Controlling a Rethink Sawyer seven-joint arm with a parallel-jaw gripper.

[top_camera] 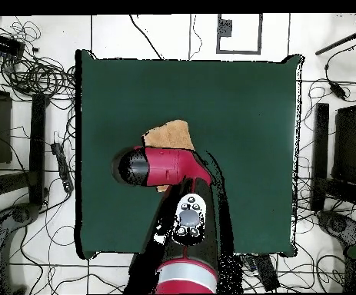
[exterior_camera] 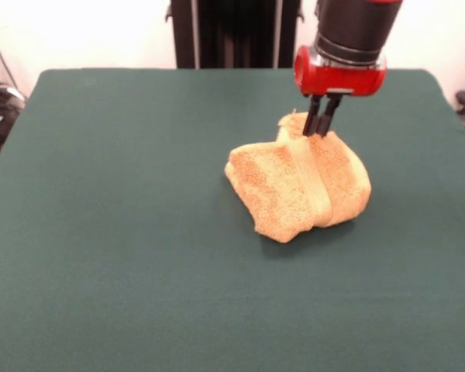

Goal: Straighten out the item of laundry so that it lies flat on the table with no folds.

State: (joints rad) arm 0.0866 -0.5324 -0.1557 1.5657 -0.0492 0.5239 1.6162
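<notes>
1. The towel [exterior_camera: 298,186] lies bunched in a humped heap on the green surface [exterior_camera: 124,232], a little off centre, with a deep crease running down its middle and its sides tucked under. No part of it looks flat yet.
2. The end effector [exterior_camera: 319,128] comes down onto the heap's upper far edge, its two dark fingers [exterior_camera: 314,124] drawn close together on a raised corner of cloth. It appears to be pinching the towel, though how much fabric sits between them is hard to judge.
3. Risk: a thin pinch on terry cloth could slip as soon as it is pulled, dropping the corner back onto the heap.
4. Risk: if the pinch has caught two layers, pulling would drag the whole bundle along instead of opening it.
5. Risk: the tucked-under sides may stay folded beneath.
6. In the overhead view the arm [top_camera: 182,223] hides most of the towel, so its far side cannot be checked.
</notes>
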